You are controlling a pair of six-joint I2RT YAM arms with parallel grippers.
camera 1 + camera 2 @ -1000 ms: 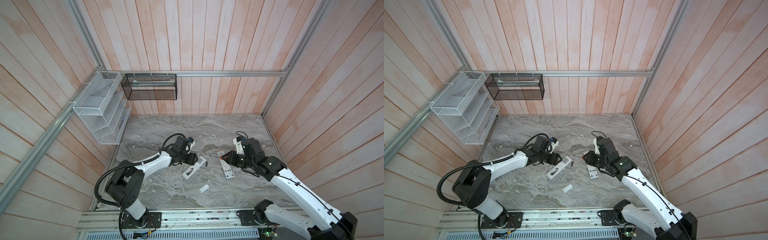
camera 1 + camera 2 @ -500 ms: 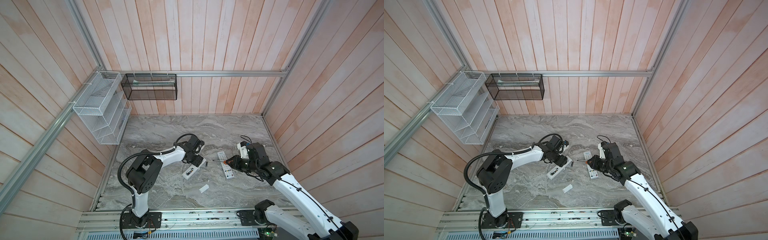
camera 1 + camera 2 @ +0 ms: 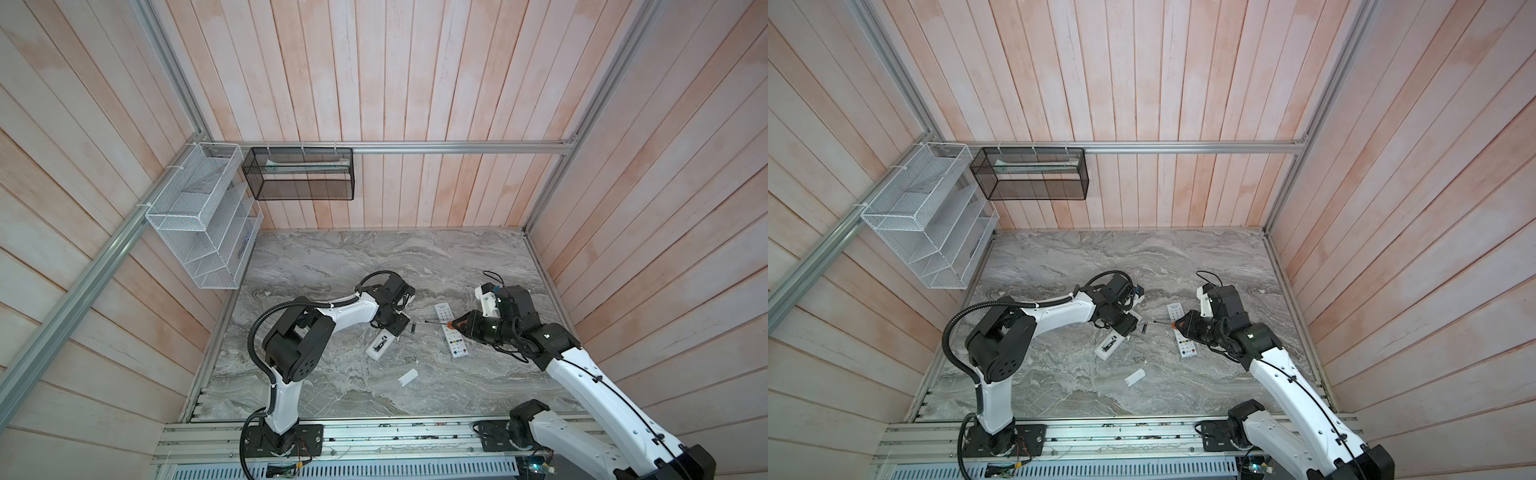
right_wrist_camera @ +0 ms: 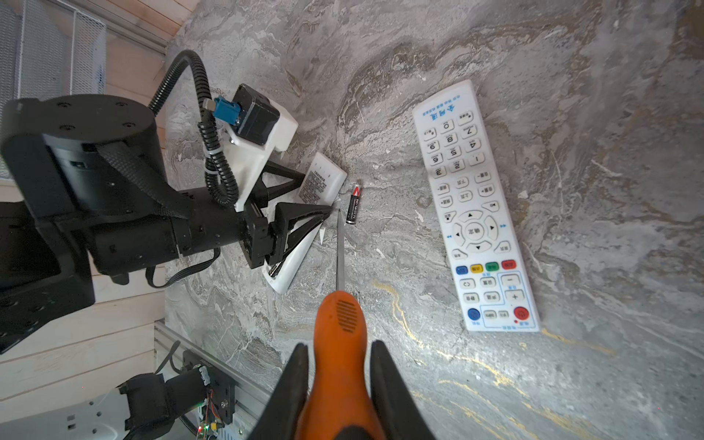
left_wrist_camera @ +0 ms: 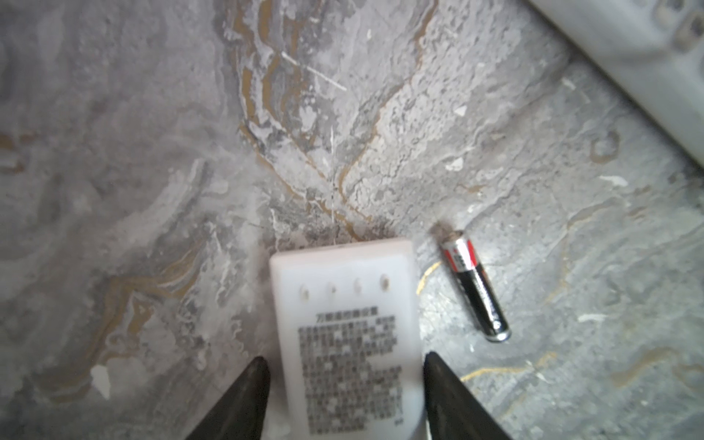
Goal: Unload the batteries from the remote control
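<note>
- Left hand [image 5: 343, 358]: fingers [image 5: 240, 411] straddle the label end of the back-up remote [image 5: 343, 297], close on both sides. Can't tell if I'm clamped on it or just flanking it.
- Right hand [image 4: 339, 346]: closed on the orange handle of the screwdriver [image 4: 339, 324]. The shaft points toward my left hand, tip just beside the battery [image 4: 353, 204].
- Battery: one is out, lying flat near the middle of the surface [image 3: 332, 266]. It sits just beside the back-up remote without touching, between it and the face-up remote [image 4: 476, 213].
- Compartment [image 3: 378, 344] on the back-up remote is open. Something dark inside, too small to identify.
- Cover [image 3: 407, 377]: loose, white, nearer the surface edge by my arm bases, apart from both remotes.
</note>
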